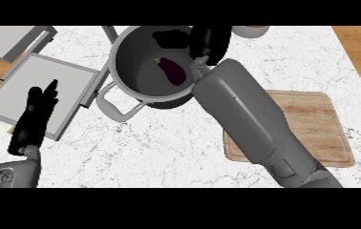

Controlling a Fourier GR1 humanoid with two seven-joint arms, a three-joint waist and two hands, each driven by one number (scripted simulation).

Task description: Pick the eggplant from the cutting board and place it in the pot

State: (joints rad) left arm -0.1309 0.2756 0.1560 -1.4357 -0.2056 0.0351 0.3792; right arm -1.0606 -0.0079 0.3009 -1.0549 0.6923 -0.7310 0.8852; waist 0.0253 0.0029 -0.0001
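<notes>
Eggplant (171, 71) inside the pot (127, 49), apart from any hand. Right hand (209, 41) above the pot's far rim, fingers relaxed, holding nothing. Left hand (35, 113) left of the pot, fingers straight.

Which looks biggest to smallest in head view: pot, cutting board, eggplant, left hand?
1. Cutting board, though the right arm covers part of it; the pot looks close in size, so that order is unsure.
2. Pot.
3. Left hand.
4. Eggplant, lying inside the pot.

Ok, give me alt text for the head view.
A purple eggplant lies inside the grey pot, with the right hand above the pot's far rim. The wooden cutting board sits bare at right; the left hand rests open at left.
</notes>
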